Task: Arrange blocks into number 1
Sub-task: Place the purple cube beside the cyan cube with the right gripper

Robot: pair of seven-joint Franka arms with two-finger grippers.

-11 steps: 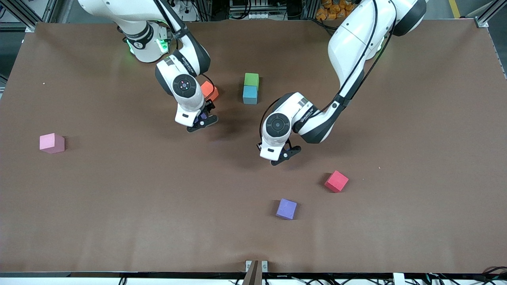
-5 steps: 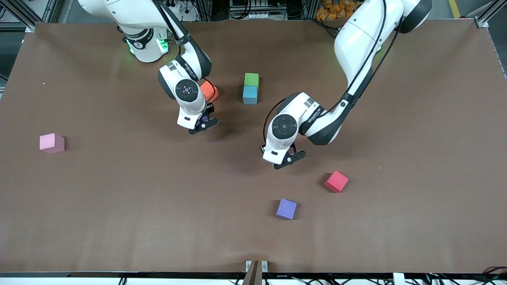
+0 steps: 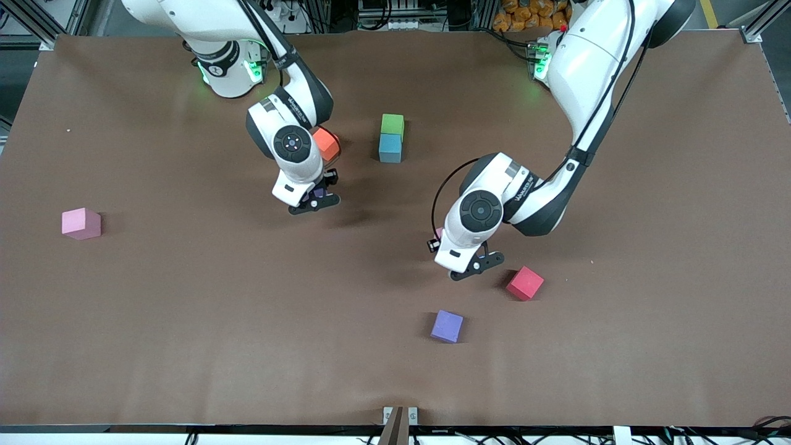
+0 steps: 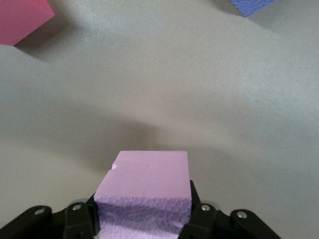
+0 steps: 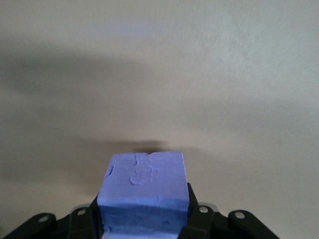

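My right gripper (image 3: 315,199) is shut on the dark purple block (image 5: 144,179) and hangs low over the table beside the orange block (image 3: 327,143). The green block (image 3: 392,123) and the light blue block (image 3: 390,148) touch in a short line, the light blue one nearer the camera. Close to the red cube, my left gripper (image 3: 468,264) is shut on a pale pink block (image 4: 147,174) and holds it over bare table. A second pink block (image 3: 80,223) lies alone toward the right arm's end.
The red cube (image 3: 525,283) sits on the table just beside my left gripper, toward the left arm's end. The lavender cube (image 3: 447,326) lies nearer the camera than that gripper. The brown mat (image 3: 185,346) covers the whole table.
My left arm has carried its pale pink block toward the camera and the left arm's end, ending close to the red cube. The right gripper barely shifted.
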